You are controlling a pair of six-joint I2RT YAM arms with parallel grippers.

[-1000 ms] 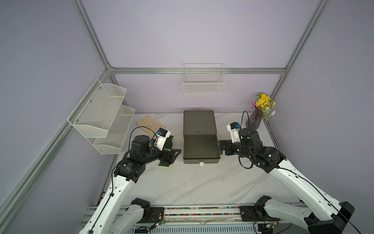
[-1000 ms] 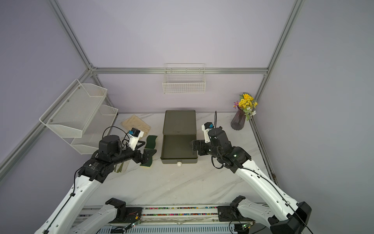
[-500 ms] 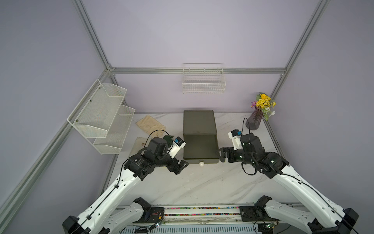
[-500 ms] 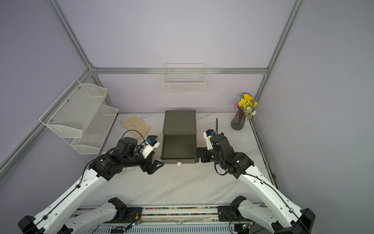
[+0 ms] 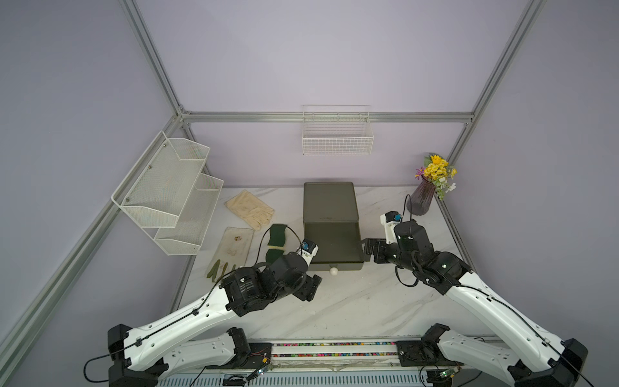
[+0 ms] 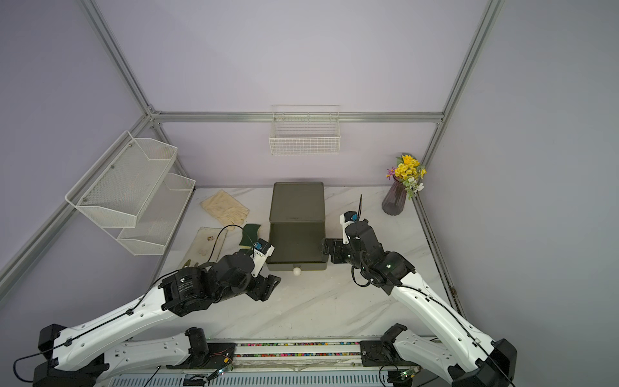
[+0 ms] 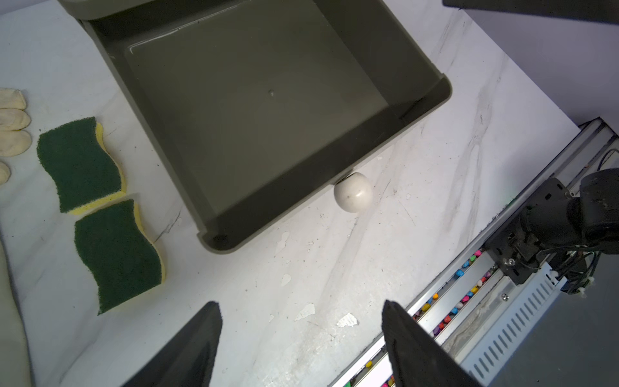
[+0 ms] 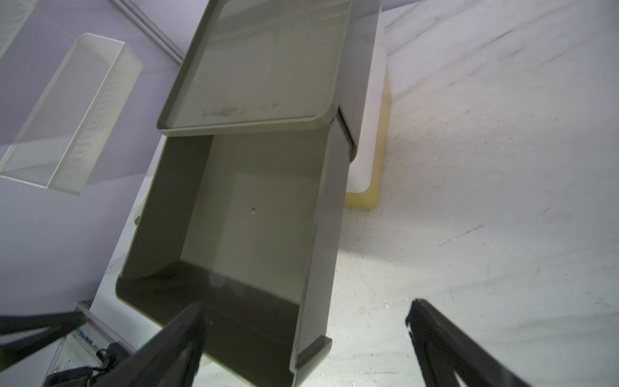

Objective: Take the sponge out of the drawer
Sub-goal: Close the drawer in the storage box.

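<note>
L gripper (image 7: 299, 305) part-open, empty, R gripper (image 8: 305, 306) wide, empty; two green-topped yellow foam sponges (image 7: 80, 164) lie just beyond L gripper, beside bare olive plastic drawer (image 7: 268, 204): prob. done, so back off w/o nudging them.

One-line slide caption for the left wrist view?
Left wrist view: open left gripper above the marble table, empty drawer pulled out, two green sponges lying beside it.

The nearer sponge (image 5: 273, 257) is partly hidden behind the left arm (image 5: 288, 268) in both top views. The glove (image 7: 11, 117) is cut off at the left wrist view's edge (fingertips only). Marks on the pale mat (image 5: 234, 249) are too small to identify.
</note>
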